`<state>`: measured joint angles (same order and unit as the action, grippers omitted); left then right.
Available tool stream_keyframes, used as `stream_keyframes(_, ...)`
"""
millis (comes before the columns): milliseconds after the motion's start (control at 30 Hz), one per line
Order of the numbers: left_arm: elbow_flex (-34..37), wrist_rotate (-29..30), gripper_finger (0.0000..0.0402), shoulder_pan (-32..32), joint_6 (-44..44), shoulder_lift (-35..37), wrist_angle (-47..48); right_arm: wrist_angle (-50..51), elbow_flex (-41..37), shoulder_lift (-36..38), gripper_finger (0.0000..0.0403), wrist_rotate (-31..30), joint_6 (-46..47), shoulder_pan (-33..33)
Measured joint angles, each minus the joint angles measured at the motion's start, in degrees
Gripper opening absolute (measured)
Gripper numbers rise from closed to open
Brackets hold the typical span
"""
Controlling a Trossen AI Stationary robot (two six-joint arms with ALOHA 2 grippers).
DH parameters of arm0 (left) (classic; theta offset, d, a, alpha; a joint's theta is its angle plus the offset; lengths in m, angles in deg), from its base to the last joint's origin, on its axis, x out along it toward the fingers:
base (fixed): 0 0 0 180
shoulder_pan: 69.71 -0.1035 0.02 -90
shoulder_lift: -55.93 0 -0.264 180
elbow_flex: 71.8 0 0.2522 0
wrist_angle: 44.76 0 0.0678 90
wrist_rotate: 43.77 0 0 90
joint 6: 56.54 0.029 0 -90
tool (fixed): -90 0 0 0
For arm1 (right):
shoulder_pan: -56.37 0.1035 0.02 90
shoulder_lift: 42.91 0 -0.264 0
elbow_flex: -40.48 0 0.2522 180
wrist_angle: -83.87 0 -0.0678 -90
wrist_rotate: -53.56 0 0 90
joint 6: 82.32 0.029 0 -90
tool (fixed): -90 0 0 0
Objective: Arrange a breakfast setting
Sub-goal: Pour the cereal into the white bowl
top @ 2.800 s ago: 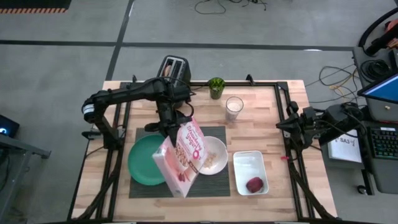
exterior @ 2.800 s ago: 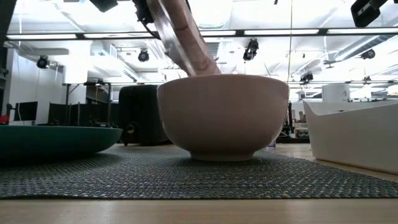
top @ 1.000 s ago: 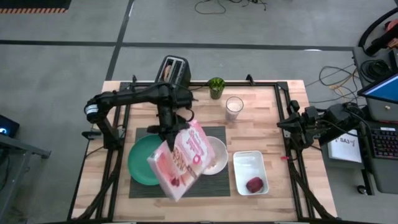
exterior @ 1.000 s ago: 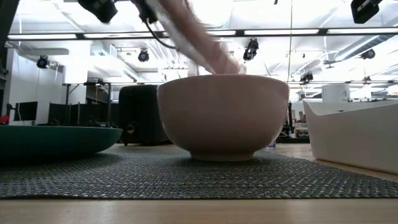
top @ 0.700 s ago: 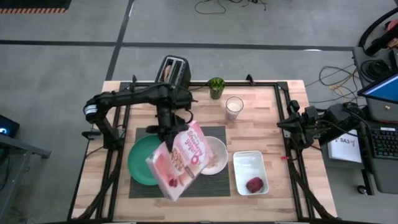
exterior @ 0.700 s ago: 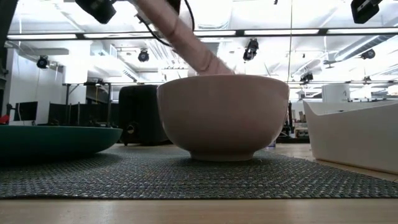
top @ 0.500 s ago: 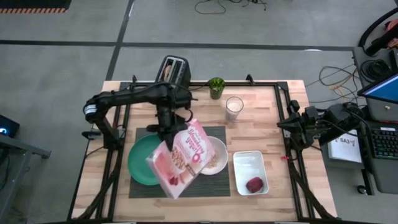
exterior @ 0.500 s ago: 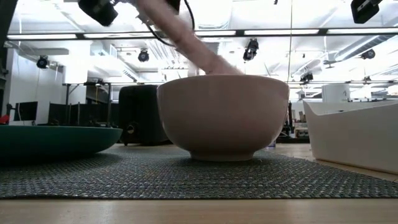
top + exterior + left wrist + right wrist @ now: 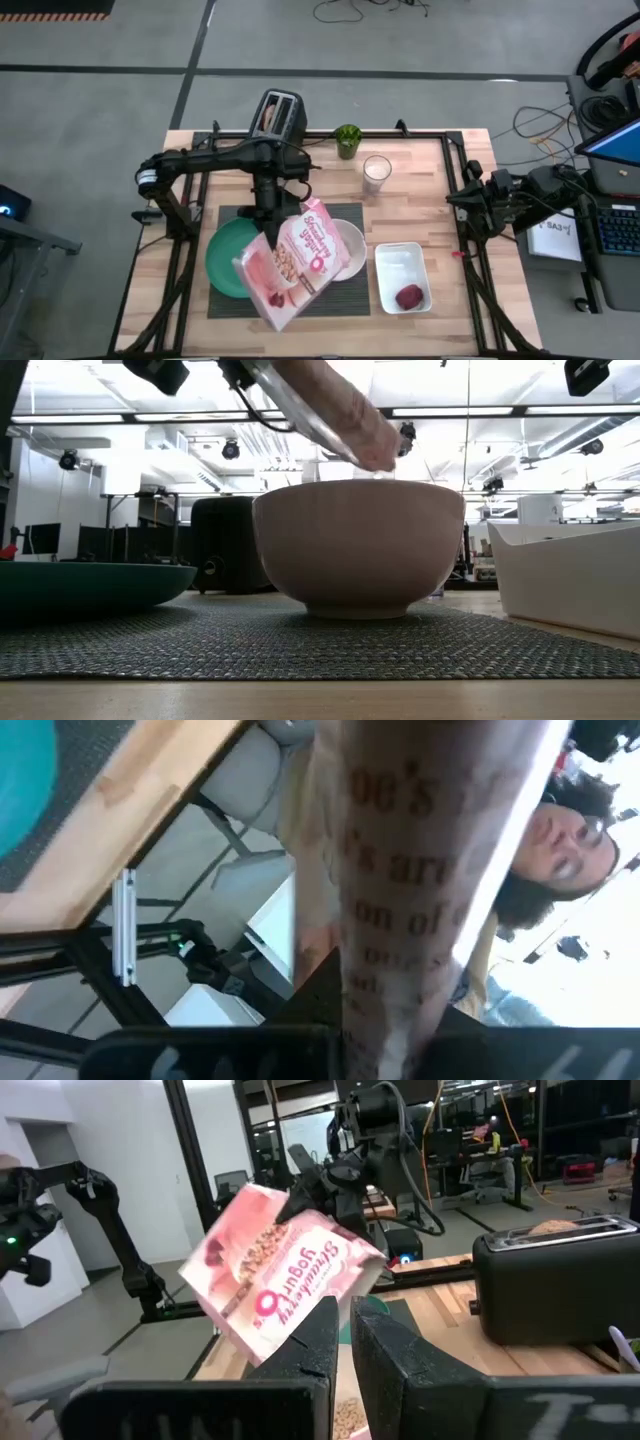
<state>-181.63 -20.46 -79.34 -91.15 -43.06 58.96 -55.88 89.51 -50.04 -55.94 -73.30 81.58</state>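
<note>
My left gripper (image 9: pixel 269 226) is shut on the pink cereal box (image 9: pixel 296 263) and holds it tilted in the air above the white bowl (image 9: pixel 351 250). In the low view one corner of the box (image 9: pixel 372 445) hangs just over the bowl's rim (image 9: pixel 360 485). The bowl and the round green plate (image 9: pixel 224 262) rest on the dark ribbed placemat (image 9: pixel 340 297). The white rectangular dish (image 9: pixel 398 266) lies right of the mat. The milk glass (image 9: pixel 376 172) and black toaster (image 9: pixel 280 112) stand at the far edge. My right gripper (image 9: pixel 346 1348) waits shut at the table's right edge. My left gripper pinches the cereal box between its two fingers at the box's far upper edge (image 9: pixel 287 1204), coming from the far side and slanting down. The box's narrow side (image 9: pixel 420 920) runs away from the fingers. The box is lifted clear and tilted, with a lower corner over the bowl.
A dark red item (image 9: pixel 409 296) lies in the white dish. A small green plant pot (image 9: pixel 347 140) stands between toaster and glass. Cereal pieces (image 9: pixel 347 1420) show in the bowl. A person (image 9: pixel 560 850) is beyond the table's near edge. Bare wood lies at the table's right.
My left gripper has rolled at the wrist while staying in place, still shut on the box. The box has tipped flatter, showing more of its printed face from above, and its corner over the bowl has risen a little above the rim.
</note>
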Motion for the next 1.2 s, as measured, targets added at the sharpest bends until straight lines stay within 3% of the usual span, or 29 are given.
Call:
stream_keyframes(167, 0.2, 3.9, 0.0, -1.8, -2.5, -0.5, -0.3, 0.0, 0.0, 0.0, 0.0022, 0.0, 0.0, 0.0)
stream_keyframes(667, 0.2, 5.9, 0.0, -0.9, -0.6, -0.5, 0.1, 0.3, 0.0, 0.0, 0.0022, 0.1, -0.2, 0.0)
stream_keyframes(1000, 0.2, 8.1, 0.0, -0.6, -5.0, -0.4, -0.2, 0.3, 0.0, 0.0, 0.0022, 0.1, -0.6, 0.0)
stream_keyframes(1200, 0.1, 4.6, 0.0, 1.1, -0.5, -1.4, 0.2, 0.3, 0.0, 0.0, 0.0022, 0.1, -0.6, 0.0)
